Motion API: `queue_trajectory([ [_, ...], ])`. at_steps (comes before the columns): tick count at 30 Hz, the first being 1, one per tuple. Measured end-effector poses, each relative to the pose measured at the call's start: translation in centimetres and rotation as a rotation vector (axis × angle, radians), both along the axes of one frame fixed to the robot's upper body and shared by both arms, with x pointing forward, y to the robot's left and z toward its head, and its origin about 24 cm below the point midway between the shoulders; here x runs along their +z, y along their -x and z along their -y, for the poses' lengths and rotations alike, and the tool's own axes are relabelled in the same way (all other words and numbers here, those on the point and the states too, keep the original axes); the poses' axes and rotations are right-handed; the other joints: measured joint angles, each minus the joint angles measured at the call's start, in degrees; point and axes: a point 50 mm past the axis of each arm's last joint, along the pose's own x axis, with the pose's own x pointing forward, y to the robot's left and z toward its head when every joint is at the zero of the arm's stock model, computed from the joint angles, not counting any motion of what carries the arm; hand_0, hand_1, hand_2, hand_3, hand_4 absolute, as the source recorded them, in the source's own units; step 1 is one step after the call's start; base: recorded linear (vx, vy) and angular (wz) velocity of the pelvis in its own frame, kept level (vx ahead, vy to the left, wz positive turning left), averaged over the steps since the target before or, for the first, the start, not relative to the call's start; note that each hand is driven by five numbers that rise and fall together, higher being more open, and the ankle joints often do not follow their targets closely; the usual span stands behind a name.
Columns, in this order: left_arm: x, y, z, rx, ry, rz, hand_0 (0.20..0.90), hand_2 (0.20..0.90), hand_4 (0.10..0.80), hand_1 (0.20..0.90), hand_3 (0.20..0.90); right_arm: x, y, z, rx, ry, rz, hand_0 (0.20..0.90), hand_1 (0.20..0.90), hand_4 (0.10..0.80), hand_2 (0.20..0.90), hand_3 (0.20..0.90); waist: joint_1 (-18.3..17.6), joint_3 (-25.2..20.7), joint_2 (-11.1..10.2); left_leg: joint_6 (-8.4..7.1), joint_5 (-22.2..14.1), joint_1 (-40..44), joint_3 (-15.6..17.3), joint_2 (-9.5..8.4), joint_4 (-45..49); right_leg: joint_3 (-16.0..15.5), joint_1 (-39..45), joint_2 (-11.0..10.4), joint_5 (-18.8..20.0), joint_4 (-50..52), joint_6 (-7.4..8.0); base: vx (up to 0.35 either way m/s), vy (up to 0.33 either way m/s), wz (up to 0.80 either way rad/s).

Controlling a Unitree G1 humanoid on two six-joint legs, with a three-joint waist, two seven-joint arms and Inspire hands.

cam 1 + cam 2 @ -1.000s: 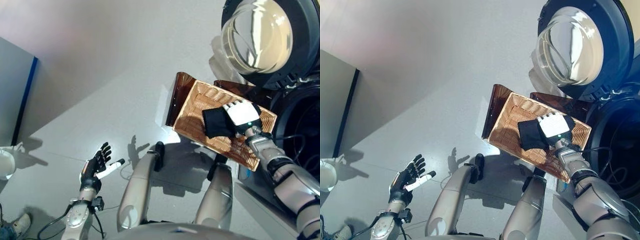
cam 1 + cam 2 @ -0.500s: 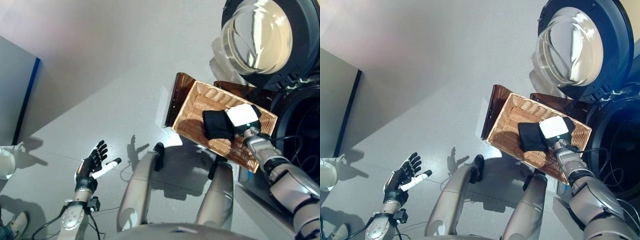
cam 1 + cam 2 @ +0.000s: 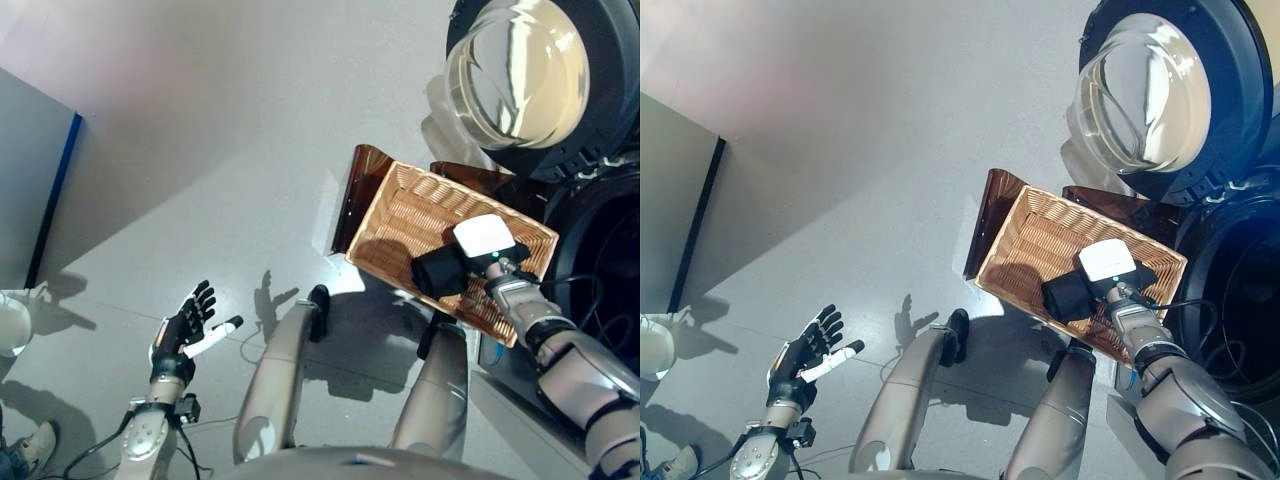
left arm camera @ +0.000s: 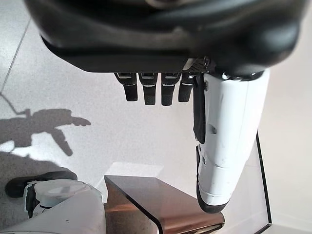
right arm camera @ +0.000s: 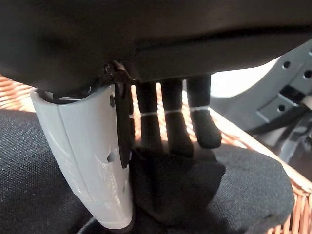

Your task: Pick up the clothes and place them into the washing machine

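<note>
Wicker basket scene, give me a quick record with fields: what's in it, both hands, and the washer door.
basket: wicker basket on a brown stand beside the washing machine
contents: black cloth
right hand: right hand in the basket, fingers curled into the cloth
left hand: left hand open, away from the basket, holding nothing
washer door: door swung open

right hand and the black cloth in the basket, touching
Touching. The right wrist view shows the right hand with fingers and thumb closed on the black cloth.
</note>
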Motion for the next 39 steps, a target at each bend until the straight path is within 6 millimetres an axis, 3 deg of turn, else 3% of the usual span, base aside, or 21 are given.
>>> queue_trajectory([
  [1, 0.0, 0.0, 0.0, 0.0, 0.0, 0.0, 0.9, 0.9, 0.8, 0.9, 0.9, 0.0, 0.0, 0.0, -0.003, -0.004, 0.002, 0.538, 0.538, 0.541, 0.538, 0.538, 0.0, 0.0, 0.0, 0.04, 0.0, 0.0, 0.0, 0.01, 0.2, 0.0, 0.0, 0.0, 0.0, 0.0, 0.0, 0.0, 0.0, 0.0],
  [2, 0.0, 0.0, 0.0, 0.0, 0.0, 0.0, 0.9, 0.9, 0.8, 0.9, 0.9, 0.0, 0.0, 0.0, -0.009, -0.012, 0.005, 0.9, 0.9, 0.8, 0.9, 0.9, -0.1, 0.0, 0.0, 0.17, -0.1, 0.0, 0.0, 0.01, 0.4, 0.1, 0.0, 0.0, 0.0, 0.1, 0.01, 0.0, 0.0, 0.0],
  [26, 0.4, -0.3, 0.1, -0.003, 0.0, 0.019, 0.9, 0.9, 0.8, 0.9, 0.9, 0.0, -0.4, -1.1, 0.016, -0.052, 0.053, 0.9, 0.9, 0.8, 0.9, 0.9, 0.0, 0.5, 0.1, 0.07, -0.8, -1.3, 0.0, 0.16, 2.0, 0.5, -1.5, 0.1, -0.6, 2.0, -0.18, -0.001, 0.0, 0.0],
  [39, 0.6, -0.3, 0.1, -0.005, 0.0, 0.028, 0.9, 0.9, 0.8, 0.9, 0.9, -0.9, -0.2, -1.8, 0.014, -0.072, 0.031, 0.9, 0.9, 0.8, 0.9, 0.9, -0.1, 1.2, 0.4, -0.18, -1.8, -2.3, 0.1, 0.72, 4.6, 1.1, -3.1, 0.2, -1.8, 5.1, -0.35, 0.003, -0.005, 0.0],
])
